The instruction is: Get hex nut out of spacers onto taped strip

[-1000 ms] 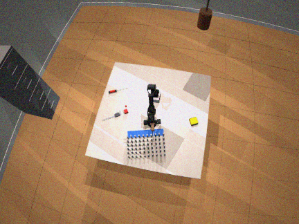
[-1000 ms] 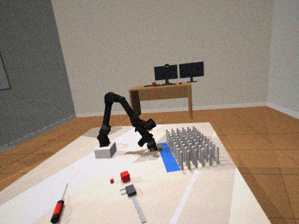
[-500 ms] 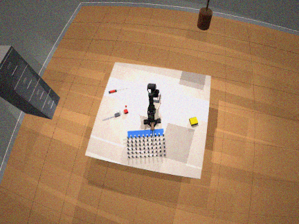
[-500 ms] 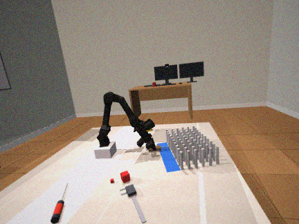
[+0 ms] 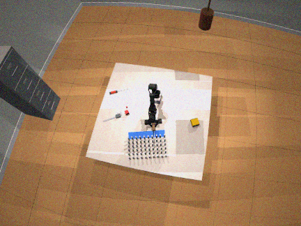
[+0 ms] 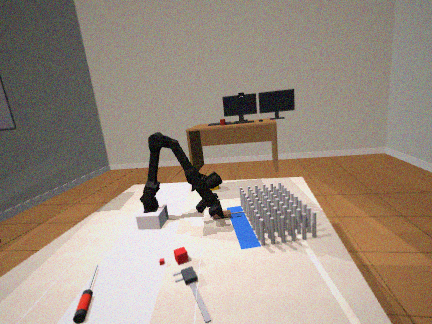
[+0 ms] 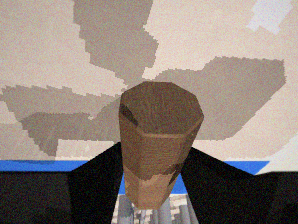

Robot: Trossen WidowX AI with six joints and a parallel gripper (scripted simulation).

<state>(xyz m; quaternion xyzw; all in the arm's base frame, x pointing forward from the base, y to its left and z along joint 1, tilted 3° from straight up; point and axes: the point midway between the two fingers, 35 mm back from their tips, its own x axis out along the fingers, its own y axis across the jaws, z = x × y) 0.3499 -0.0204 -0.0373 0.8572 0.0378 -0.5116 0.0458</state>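
Observation:
My gripper [image 5: 152, 123] [image 6: 221, 213] [image 7: 151, 148] is shut on the wooden handle [image 7: 160, 117] of a tool, low at the near side of the blue taped strip [image 5: 139, 134] [image 6: 246, 237] [image 7: 40, 166]. The tool's thin shaft [image 6: 237, 213] runs from the handle across the strip towards the spacers. Its far end is hidden among them. The metal spacers [image 5: 145, 146] [image 6: 282, 235] stand upright in rows beyond the strip. I cannot make out the hex nut in any view.
A red-handled screwdriver [image 5: 113, 92] [image 6: 83, 303] and a grey pronged tool [image 5: 118, 116] [image 6: 189, 276] lie on the table. Near the pronged tool are a red cube [image 5: 127, 112] [image 6: 180, 255] and a smaller red one [image 5: 127, 107] [image 6: 162, 261]. A yellow block [image 5: 194, 122] is on the opposite side.

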